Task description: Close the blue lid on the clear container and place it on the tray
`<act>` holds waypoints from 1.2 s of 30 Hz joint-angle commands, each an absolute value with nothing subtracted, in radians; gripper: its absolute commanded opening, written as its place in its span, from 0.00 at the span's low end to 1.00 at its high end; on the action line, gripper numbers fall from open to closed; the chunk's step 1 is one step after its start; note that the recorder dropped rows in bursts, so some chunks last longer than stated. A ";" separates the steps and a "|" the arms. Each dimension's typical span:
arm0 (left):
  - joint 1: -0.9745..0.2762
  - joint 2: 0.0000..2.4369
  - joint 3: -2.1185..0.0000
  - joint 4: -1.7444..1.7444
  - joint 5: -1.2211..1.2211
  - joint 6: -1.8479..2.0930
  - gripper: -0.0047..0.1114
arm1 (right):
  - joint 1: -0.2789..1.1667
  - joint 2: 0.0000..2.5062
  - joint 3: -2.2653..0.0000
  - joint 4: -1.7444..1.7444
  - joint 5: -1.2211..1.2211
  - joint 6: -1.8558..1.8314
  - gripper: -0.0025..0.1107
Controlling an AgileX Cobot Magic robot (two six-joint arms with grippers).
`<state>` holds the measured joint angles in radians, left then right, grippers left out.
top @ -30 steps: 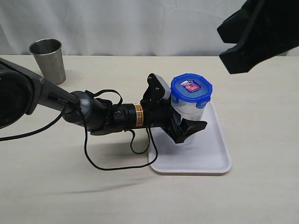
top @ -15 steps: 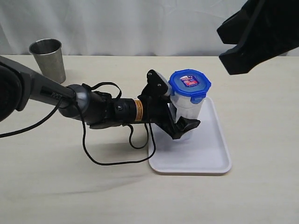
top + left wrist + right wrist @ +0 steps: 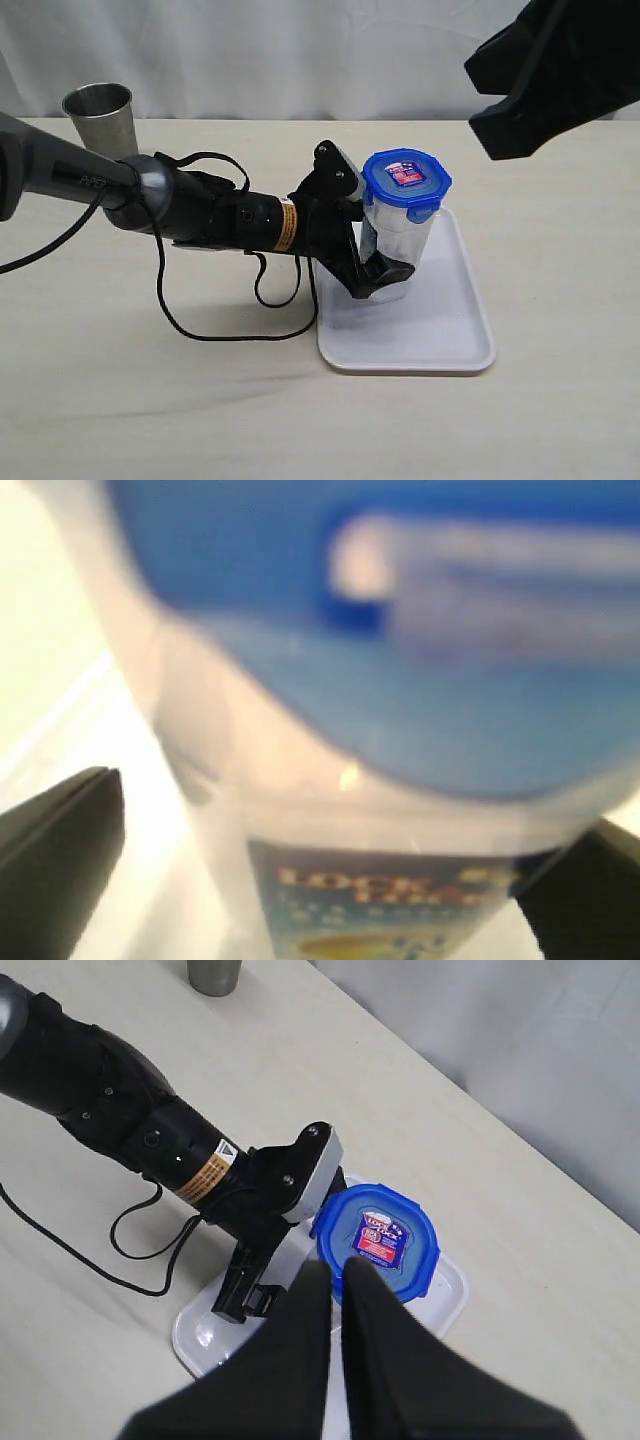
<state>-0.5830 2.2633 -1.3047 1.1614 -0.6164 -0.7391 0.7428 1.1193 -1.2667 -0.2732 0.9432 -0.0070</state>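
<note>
two arms show here, and only one is down at the work. the left gripper (image 3: 385, 262) reaches in low from the left of the exterior view, its arm lying nearly level over the beige table (image 3: 150, 410). its jaws stand spread on either side of the lower part of the clear container (image 3: 400, 232). in the left wrist view one dark finger (image 3: 60, 850) sits apart from the container's wall, with pale tray showing in the gap. the other finger lies at the container's opposite edge, and the blur hides whether it touches. the clear container stands on the tray (image 3: 450, 340), in the tray's far left part as the exterior view sees it, and looks upright or nearly so. the blue lid (image 3: 405, 182) is seated on its mouth with a small red and blue sticker (image 3: 408, 176) facing up; i cannot tell whether the flaps are latched. a printed label (image 3: 380, 900) on the container's side faces the left wrist camera. the right gripper (image 3: 335, 1268) hangs high above the tray, looking down on the lid. its fingers are pressed almost together, with only a thin slit between them and nothing held. a steel cup (image 3: 103, 125) stands at the far left of the table, well apart from the tray. a black cable (image 3: 235, 336) loops down from the left arm onto the table, just beside the tray's left edge.
</note>
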 commanded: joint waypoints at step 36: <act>-0.460 1.495 -0.925 1.245 -0.254 -0.932 0.04 | 0.745 0.791 -1.125 -0.255 0.894 0.000 0.06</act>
